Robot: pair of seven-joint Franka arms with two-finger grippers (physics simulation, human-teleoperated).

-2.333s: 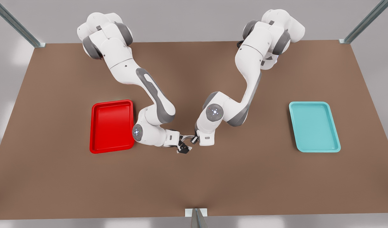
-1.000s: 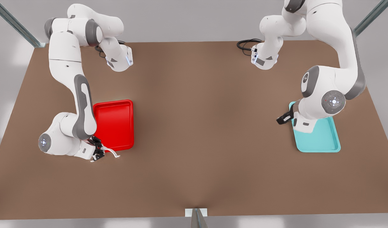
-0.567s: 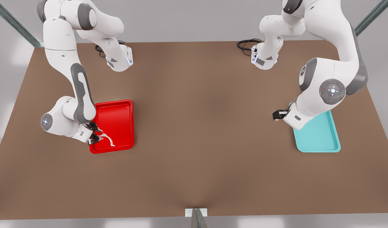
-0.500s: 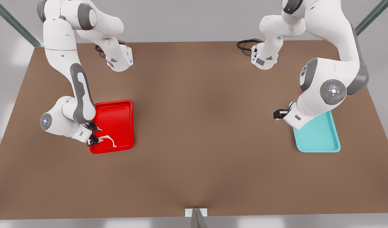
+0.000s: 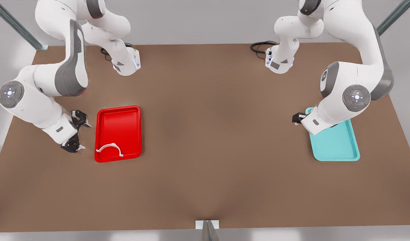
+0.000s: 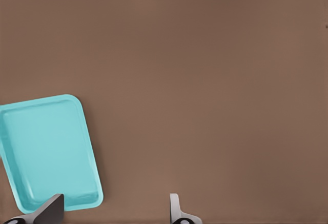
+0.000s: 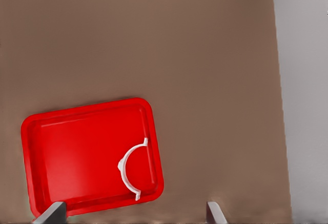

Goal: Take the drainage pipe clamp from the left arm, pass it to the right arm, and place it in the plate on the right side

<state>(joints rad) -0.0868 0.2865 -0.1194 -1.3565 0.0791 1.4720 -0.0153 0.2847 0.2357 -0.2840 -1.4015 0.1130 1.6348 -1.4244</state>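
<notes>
Clamp (image 5: 108, 149) lies in the red plate (image 5: 126, 115); right gripper (image 5: 77, 132) beside it and left gripper (image 5: 296, 118) by the teal tray (image 5: 338, 147) both gape empty.

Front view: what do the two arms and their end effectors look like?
Both arms are glossy white with grey joint bands and round grey caps bearing small lights. Black cables coil at each base. The right end effector and left end effector are black with pale-tipped fingers.

Right gripper (image 5: 76, 131) and left gripper (image 5: 296, 118), fingers apart
</notes>
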